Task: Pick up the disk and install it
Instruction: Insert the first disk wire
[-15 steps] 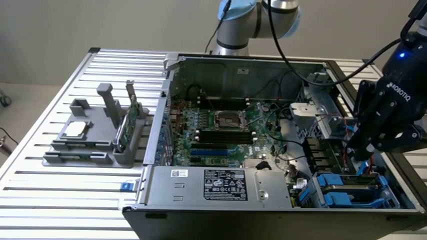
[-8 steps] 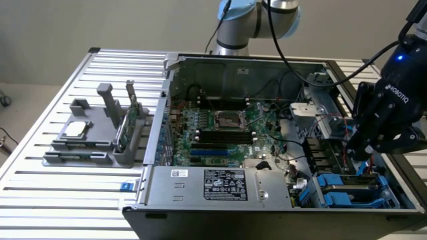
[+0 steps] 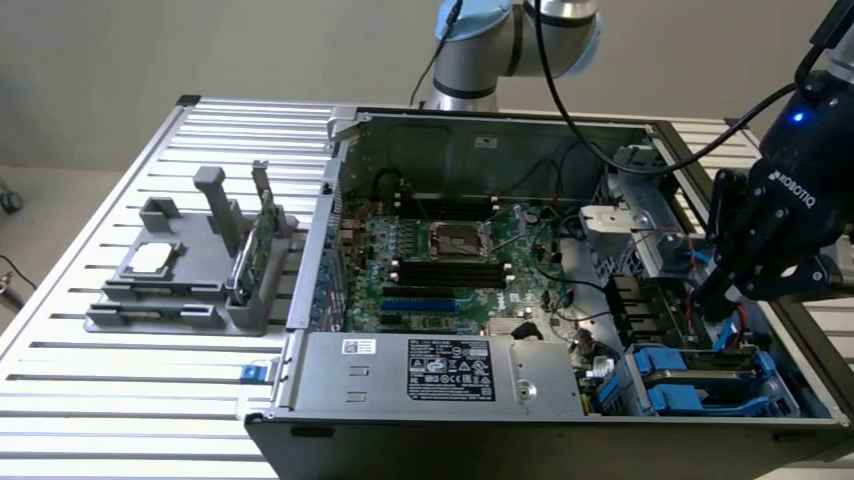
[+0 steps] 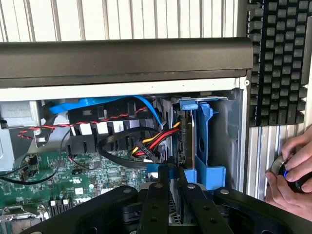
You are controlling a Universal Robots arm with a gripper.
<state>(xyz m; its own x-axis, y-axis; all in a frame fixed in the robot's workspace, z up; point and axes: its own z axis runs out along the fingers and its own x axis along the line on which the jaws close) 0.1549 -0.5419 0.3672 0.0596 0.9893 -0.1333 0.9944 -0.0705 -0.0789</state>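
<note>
- Grey plastic rack [image 3: 174,290] stands on the slatted table [image 3: 80,400] at the exterior view's left. It holds a small square silver chip [image 3: 150,257] and a thin green card [image 3: 267,215], both well apart from the work.
- Green motherboard [image 3: 441,260] fills the middle of the open computer case [image 3: 534,430], with the silver-grey power supply [image 3: 441,370] along the near wall.
- At the exterior view's right, the gripper [image 3: 721,300] reaches down into the near right corner of the case, over the blue drive bay [image 3: 694,380].
- In the wrist view, the disk [image 4: 184,131] stands on edge in that bay, its blue carrier [image 4: 202,131] against the case wall. Red, yellow and black leads [image 4: 156,141] lie just beside it.
- The gripper [image 4: 171,170] has its jaws drawn narrow on either side of the disk's upper edge. I cannot tell whether they actually pinch it.
- Handling, as a judgement: the disk looks stiff, fairly heavy for its size and sensitive to knocks. Its metal faces are smooth, so the firmer hold is across the thin edge at the plastic carrier, kept square to the bay rails.
- A person's hand [image 4: 292,170] rests on a small device outside the case, to the right.
</note>
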